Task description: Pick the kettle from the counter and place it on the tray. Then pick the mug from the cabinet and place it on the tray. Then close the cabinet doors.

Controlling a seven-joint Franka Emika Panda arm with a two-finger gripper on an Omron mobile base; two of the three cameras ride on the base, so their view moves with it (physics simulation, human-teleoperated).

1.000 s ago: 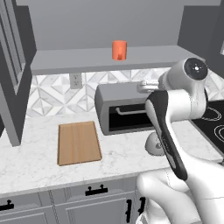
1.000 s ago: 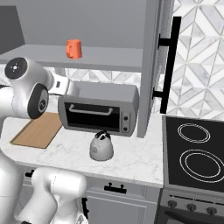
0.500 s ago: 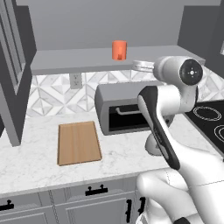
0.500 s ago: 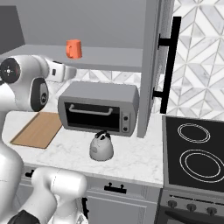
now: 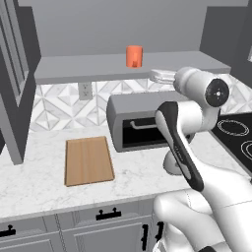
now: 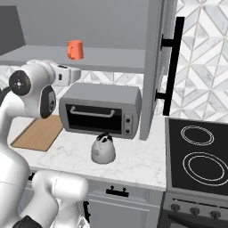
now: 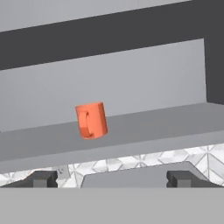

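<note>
Orange: one mug [image 7: 91, 120]; one kettle [image 6: 103, 149], one tray [image 5: 88, 160], both apart.

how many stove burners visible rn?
2. In the right base view, the black cooktop at the counter's right end shows a far ring burner and a near ring burner in front of it. More may lie past the frame's right edge.

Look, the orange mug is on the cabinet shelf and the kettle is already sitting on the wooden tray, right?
Not quite. The kettle sits on the counter in front of the toaster oven, as the right base view shows. The wooden tray has nothing on it. The orange mug is on the cabinet shelf.
</note>
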